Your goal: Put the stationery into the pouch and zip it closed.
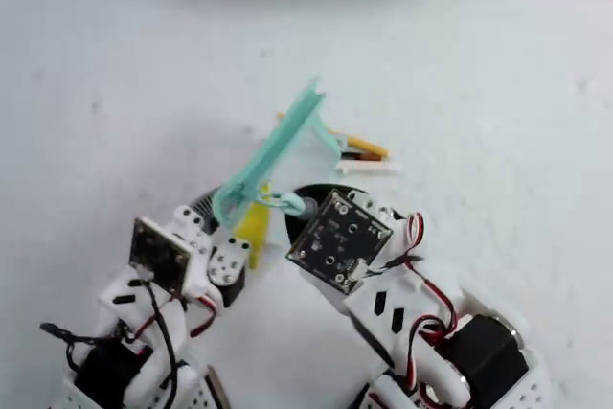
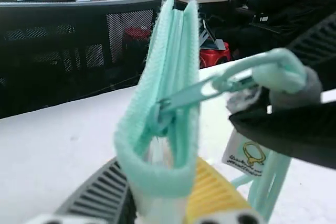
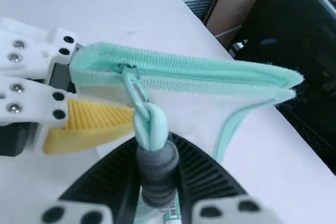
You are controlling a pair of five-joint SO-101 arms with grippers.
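The pouch (image 1: 273, 152) is clamped in left jaws; right jaws pinch its zip pull (image 3: 149, 124); pens (image 1: 369, 150) alongside, whether inside unclear.

room to pass over table (image 1: 115, 74) at far side; raised pouch (image 1: 273, 150) bars middle, stationery (image 1: 369, 151) just behind it.

The left gripper (image 1: 230, 213) is clamped on the pouch (image 1: 278, 146) end. The right gripper (image 3: 155, 153), close beside it, pinches the zip pull (image 3: 148, 121).

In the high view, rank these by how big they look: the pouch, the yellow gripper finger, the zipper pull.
1. pouch, clearly largest.
2. yellow finger, partly hidden under the pouch.
3. zipper pull, smallest.
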